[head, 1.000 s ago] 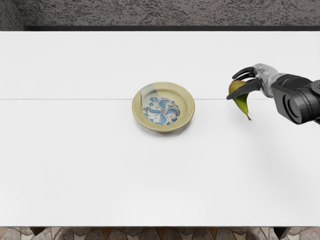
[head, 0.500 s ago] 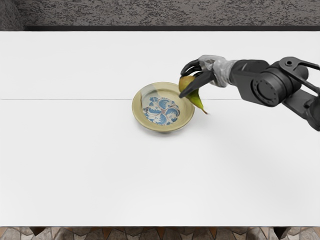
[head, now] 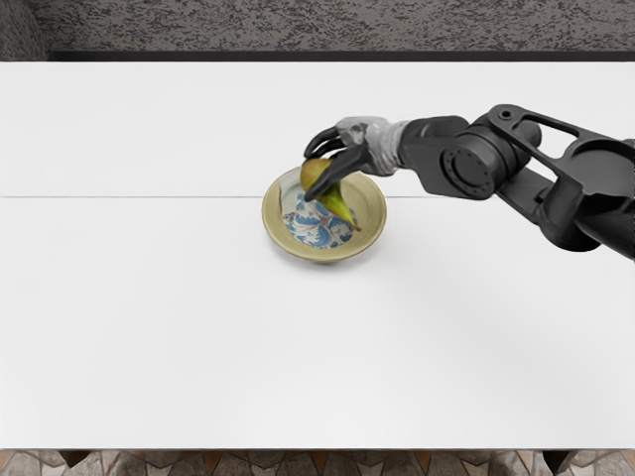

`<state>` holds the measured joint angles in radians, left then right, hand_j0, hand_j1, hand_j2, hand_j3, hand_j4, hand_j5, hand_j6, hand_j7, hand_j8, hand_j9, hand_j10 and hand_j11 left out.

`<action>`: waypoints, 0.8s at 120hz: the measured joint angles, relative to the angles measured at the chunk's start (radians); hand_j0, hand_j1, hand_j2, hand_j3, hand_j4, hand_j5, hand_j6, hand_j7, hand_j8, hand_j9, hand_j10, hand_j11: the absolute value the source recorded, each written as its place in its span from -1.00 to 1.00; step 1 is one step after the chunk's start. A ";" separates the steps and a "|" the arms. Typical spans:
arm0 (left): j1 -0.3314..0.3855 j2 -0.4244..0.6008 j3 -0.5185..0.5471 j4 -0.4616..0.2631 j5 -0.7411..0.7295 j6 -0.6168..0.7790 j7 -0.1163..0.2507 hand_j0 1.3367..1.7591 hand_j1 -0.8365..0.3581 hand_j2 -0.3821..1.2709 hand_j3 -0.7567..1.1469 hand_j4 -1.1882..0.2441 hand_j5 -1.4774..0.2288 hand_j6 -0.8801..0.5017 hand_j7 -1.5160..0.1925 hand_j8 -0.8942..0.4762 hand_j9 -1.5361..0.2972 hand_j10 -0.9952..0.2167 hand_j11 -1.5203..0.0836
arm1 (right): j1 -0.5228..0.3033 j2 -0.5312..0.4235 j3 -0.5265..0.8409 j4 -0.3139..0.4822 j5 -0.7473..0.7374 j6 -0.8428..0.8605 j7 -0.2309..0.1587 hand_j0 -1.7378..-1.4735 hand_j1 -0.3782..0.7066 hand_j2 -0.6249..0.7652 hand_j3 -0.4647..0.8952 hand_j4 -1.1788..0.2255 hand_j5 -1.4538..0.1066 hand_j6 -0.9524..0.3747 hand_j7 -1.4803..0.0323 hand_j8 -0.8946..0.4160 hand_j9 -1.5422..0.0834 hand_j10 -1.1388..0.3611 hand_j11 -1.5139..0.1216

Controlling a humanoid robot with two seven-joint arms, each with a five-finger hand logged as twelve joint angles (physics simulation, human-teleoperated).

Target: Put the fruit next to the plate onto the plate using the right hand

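right hand [head: 347, 154] is curled round the fruit [head: 337, 204] — a pear by the look, yellow-green — with fingers clamped on its fat upper end. the fruit hangs over the plate [head: 277, 230], above the blue pattern; can't tell if it touches the dish. likely firm, light and smooth-skinned, so it could slip or roll; the wide belly is the sane place to hold. long axis is tilted — fat end up-left, narrow tip pointing down-right toward the plate's right rim.
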<state>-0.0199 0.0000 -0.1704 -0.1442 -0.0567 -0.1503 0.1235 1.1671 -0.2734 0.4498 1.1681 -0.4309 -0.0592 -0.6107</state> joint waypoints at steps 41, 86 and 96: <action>0.000 0.000 0.000 0.000 0.000 0.000 0.000 0.52 0.98 -0.54 -0.20 0.66 0.73 0.27 0.77 0.30 0.67 0.64 0.89 | -0.006 0.036 -0.007 -0.032 -0.011 -0.008 0.000 -0.34 0.14 0.38 -0.32 -0.34 -0.36 -0.38 -0.28 -0.28 -0.28 -0.14 -0.33; 0.000 0.000 0.000 0.000 0.000 0.000 0.000 0.52 0.98 -0.54 -0.20 0.66 0.73 0.27 0.77 0.30 0.67 0.64 0.89 | -0.004 0.054 -0.008 -0.053 -0.017 -0.014 0.000 -0.39 -0.25 -0.08 -0.32 0.17 0.27 -0.06 0.35 -0.08 0.32 0.11 0.28; 0.000 0.000 0.000 0.000 0.000 0.000 0.000 0.52 0.98 -0.54 -0.20 0.66 0.73 0.27 0.77 0.30 0.67 0.64 0.89 | -0.004 0.053 -0.008 -0.057 -0.017 -0.014 0.000 -0.39 -0.42 -0.10 -0.32 0.30 0.42 0.06 0.50 0.02 0.47 0.21 0.42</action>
<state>-0.0199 0.0000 -0.1703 -0.1442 -0.0568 -0.1503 0.1236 1.1629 -0.2207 0.4419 1.1115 -0.4477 -0.0734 -0.6109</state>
